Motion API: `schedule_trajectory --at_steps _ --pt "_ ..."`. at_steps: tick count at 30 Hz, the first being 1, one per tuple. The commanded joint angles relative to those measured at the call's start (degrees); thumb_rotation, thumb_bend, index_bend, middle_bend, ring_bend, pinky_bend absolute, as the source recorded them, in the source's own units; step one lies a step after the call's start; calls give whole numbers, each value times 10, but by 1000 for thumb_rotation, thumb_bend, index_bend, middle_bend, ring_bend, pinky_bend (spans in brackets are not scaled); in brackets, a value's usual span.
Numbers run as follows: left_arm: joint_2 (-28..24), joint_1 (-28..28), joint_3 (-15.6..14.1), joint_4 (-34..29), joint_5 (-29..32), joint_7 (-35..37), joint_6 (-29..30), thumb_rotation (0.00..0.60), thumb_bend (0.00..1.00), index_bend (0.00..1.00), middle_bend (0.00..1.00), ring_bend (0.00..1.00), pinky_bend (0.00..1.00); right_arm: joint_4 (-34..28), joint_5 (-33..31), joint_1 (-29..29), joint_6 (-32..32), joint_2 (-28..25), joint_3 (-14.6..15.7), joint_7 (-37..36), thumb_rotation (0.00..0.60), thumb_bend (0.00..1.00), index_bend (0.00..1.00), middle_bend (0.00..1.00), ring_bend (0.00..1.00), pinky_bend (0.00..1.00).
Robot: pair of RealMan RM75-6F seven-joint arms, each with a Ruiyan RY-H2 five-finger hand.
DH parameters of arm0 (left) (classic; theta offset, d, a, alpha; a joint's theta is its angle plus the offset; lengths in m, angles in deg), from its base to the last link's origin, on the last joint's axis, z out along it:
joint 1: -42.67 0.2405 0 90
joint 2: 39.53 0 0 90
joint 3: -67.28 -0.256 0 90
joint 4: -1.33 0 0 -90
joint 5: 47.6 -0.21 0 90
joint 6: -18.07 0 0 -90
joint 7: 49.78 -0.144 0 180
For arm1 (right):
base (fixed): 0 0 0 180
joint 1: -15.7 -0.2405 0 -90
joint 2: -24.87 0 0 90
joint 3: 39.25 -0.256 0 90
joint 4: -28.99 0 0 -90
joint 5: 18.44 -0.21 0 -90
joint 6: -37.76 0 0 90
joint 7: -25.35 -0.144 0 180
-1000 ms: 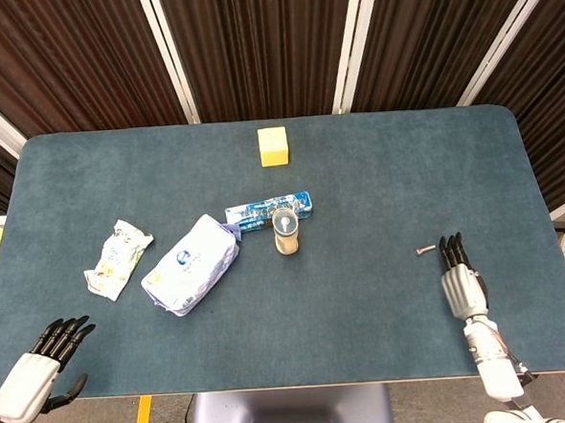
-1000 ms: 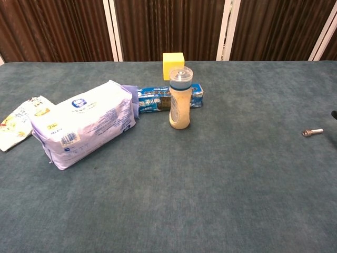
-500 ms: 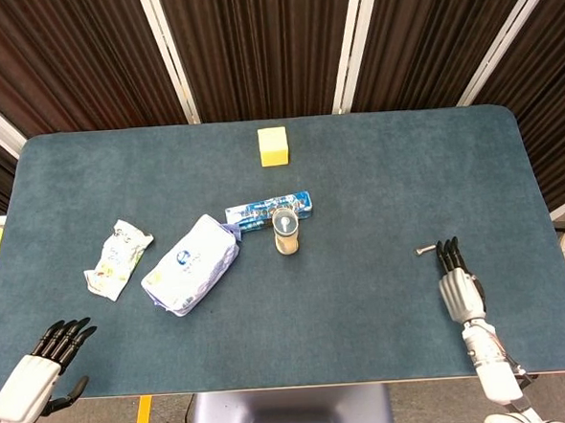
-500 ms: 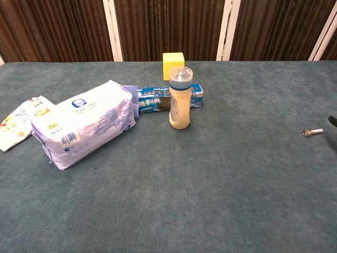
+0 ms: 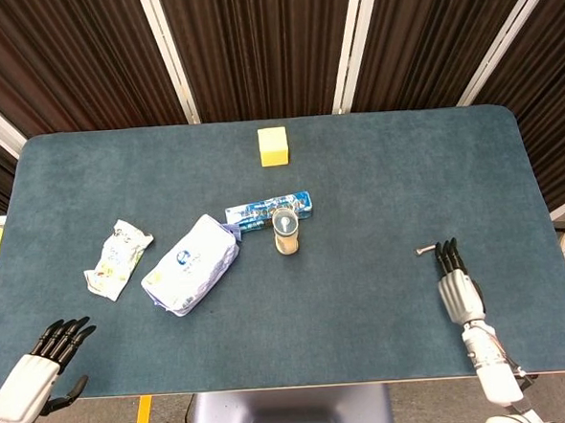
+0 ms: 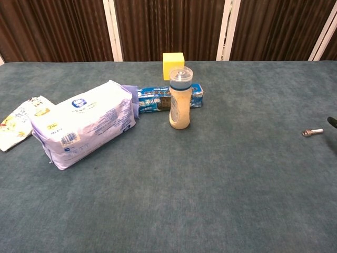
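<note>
On the counter (image 5: 377, 187), the block (image 5: 274, 146) sits at the far middle. Nearer, the box (image 5: 269, 210) lies flat with the bottle (image 5: 286, 230) upright just before it. Left of the bottle lies the pack (image 5: 190, 264), and left of that the pouch (image 5: 117, 258). The screw (image 5: 424, 251) lies well to the right, just beside the right hand (image 5: 457, 292). The left hand (image 5: 38, 370) rests off the near left corner.

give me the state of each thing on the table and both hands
bottle: upright, cap on
tissue pack: lying flat, sealed
snack packet: lying flat, crumpled
blue box: lying flat behind the bottle
yellow block: resting alone
small metal piece: lying flat
right hand: fingers straight, holding nothing
left hand: holding nothing
</note>
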Motion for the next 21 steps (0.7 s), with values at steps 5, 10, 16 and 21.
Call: schedule_trajectory --at_steps 5,10,16,21 --pt "-1 1 0 2 -2 3 4 600 436 0 0 0 48 -16 6 4 -9 -12 0 -12 600 549 481 77 0 0" --pt "-1 2 1 2 -1 4 5 600 436 0 0 0 49 -73 21 13 -40 -47 -13 -69 600 544 432 75 0 0" --pt "1 0 1 0 3 -3 -3 600 434 0 0 0 48 -214 -16 30 -38 -124 -67 -267 600 493 407 74 0 0" --pt "6 -4 3 -3 10 -14 -21 600 436 0 0 0 48 -222 -18 24 -7 -151 -129 -518 600 402 424 75 0 0"
